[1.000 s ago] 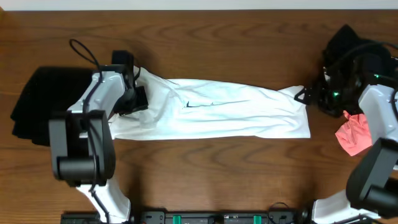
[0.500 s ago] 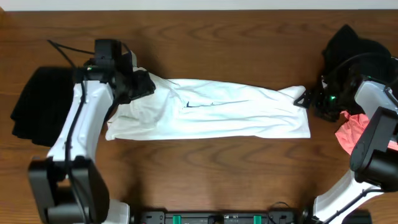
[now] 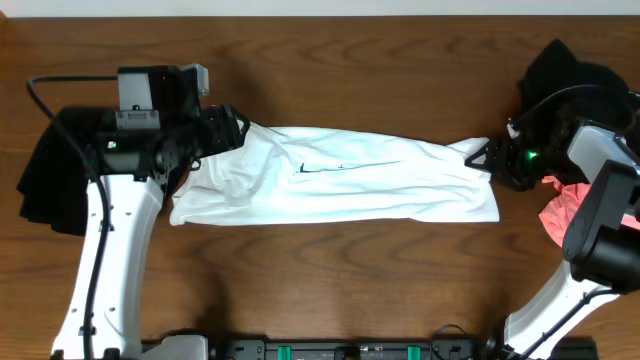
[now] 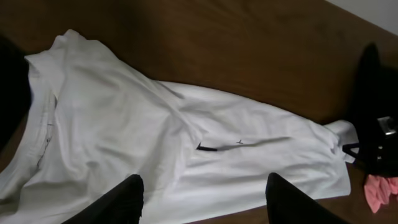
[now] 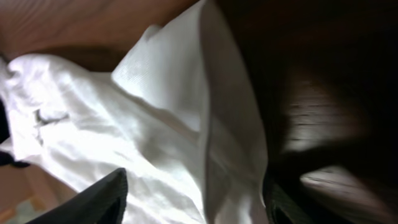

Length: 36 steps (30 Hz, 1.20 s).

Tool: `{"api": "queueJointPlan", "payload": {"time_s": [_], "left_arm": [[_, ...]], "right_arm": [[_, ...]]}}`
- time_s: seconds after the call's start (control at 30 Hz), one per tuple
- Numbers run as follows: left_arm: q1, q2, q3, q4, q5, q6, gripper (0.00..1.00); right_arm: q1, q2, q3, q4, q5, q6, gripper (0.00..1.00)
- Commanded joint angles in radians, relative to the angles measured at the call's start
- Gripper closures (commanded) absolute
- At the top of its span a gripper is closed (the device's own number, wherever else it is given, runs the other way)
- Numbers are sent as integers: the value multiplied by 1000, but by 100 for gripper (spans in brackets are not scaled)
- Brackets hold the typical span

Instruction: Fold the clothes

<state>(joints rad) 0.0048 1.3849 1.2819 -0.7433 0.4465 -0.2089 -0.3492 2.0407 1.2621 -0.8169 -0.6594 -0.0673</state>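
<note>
The white T-shirt [image 3: 340, 185] lies folded into a long band across the middle of the table, with a thin dark line of print showing. My left gripper [image 3: 225, 130] is open and empty above the shirt's left end; the left wrist view shows the shirt [image 4: 155, 137] below its spread fingers [image 4: 205, 196]. My right gripper [image 3: 490, 155] is at the shirt's right end. In the right wrist view its fingers [image 5: 193, 199] are open, with a bunched corner of the white shirt [image 5: 180, 106] between them.
A black garment [image 3: 55, 165] lies at the left edge under my left arm. Another black garment [image 3: 560, 70] lies at the back right and a pink one [image 3: 565, 215] at the right edge. Brown wood table [image 3: 330, 280].
My left gripper has lifted off the shirt's left end and moved toward the back of the table, and the arm has swung outward. My right gripper has stayed at the shirt's right end.
</note>
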Motion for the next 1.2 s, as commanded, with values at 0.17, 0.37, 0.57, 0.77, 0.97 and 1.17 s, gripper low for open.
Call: {"api": "queueJointPlan", "payload": {"time_s": [0.17, 0.37, 0.57, 0.77, 0.97, 1.17], "left_arm": [[2, -14, 27, -2, 17, 5, 36], [0, -14, 27, -4, 17, 5, 36], [-2, -14, 27, -4, 17, 5, 36], [-2, -14, 27, -4, 17, 5, 36], [-2, -14, 27, -4, 17, 5, 36], [-2, -14, 27, -4, 17, 5, 36]], "right_arm": [[3, 94, -49, -27, 106, -39, 48], [3, 94, -49, -5, 101, -39, 63], [0, 93, -48, -5, 85, -8, 87], [-32, 93, -36, -11, -61, -8, 98], [-92, 57, 15, -105, -66, -9, 98], [-166, -55, 90, -174, 9, -7, 99]]}}
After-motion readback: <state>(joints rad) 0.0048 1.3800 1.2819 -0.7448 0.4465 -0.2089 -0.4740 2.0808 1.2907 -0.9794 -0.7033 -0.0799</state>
